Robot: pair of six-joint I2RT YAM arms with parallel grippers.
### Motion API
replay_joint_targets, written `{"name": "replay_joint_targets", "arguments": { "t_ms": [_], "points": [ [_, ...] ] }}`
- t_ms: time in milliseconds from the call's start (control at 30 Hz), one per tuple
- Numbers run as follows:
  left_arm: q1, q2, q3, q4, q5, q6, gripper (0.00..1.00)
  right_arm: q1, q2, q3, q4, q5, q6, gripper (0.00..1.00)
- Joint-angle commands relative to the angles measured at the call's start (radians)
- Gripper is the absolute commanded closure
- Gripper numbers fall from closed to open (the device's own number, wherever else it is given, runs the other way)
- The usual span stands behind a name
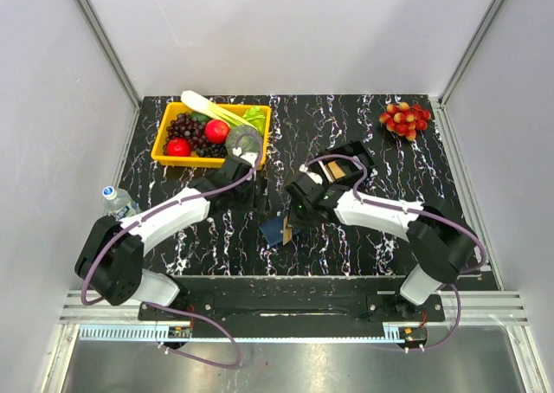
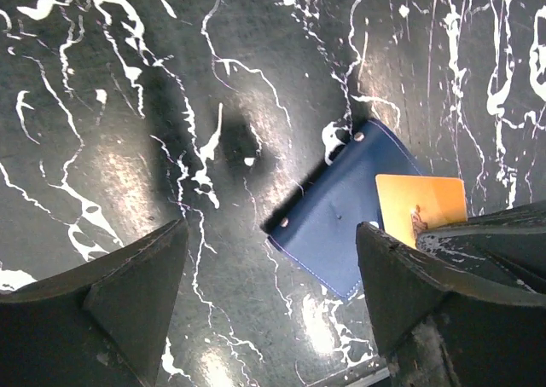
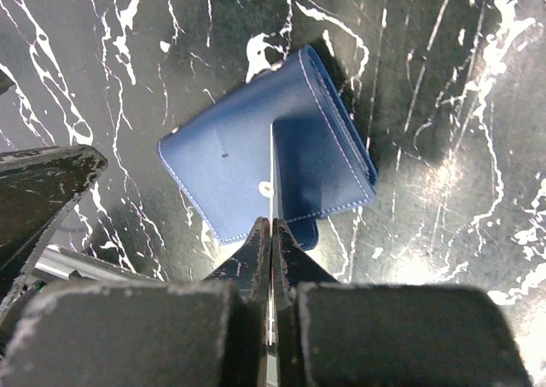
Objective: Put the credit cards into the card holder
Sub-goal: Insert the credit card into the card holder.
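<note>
The dark-blue card holder (image 1: pixel 273 231) lies on the black marbled table between the two arms. It also shows in the left wrist view (image 2: pixel 337 221) and the right wrist view (image 3: pixel 230 170), with one flap partly folded up. My right gripper (image 3: pixel 271 227) is shut on an orange credit card (image 2: pixel 418 204), held on edge with its lower edge at the holder's fold; it shows only as a thin line (image 3: pixel 271 178) in the right wrist view. My left gripper (image 2: pixel 269 319) is open and empty, hovering just left of the holder. More cards (image 1: pixel 333 168) lie in the black tray.
A black open-topped tray (image 1: pixel 357 151) stands behind the right gripper. A yellow basket (image 1: pixel 164 157) of fruit and vegetables is at the back left, a red fruit bunch (image 1: pixel 404 119) at the back right, and a water bottle (image 1: pixel 117 201) at the left edge.
</note>
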Motion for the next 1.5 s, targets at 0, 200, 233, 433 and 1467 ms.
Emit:
{"name": "replay_joint_targets", "arguments": {
  "t_ms": [0,200,233,433,1467],
  "points": [
    [-0.038,0.013,0.041,0.015,-0.075,0.029,0.17,0.004,-0.090,-0.038,-0.013,0.050,-0.001,1.00],
    [-0.096,0.039,0.064,-0.010,-0.121,0.069,0.16,0.004,-0.143,-0.076,-0.062,0.043,0.025,1.00],
    [-0.115,0.045,0.070,-0.013,-0.125,0.078,0.16,0.005,-0.154,-0.085,-0.070,0.045,0.034,1.00],
    [-0.236,0.080,0.116,-0.034,-0.214,0.118,0.14,0.004,-0.165,-0.120,-0.095,0.051,0.068,1.00],
    [-0.512,0.327,0.208,-0.157,-0.423,-0.163,0.01,-0.154,-0.205,-0.363,0.161,-0.098,0.068,1.00]
  ]
}}
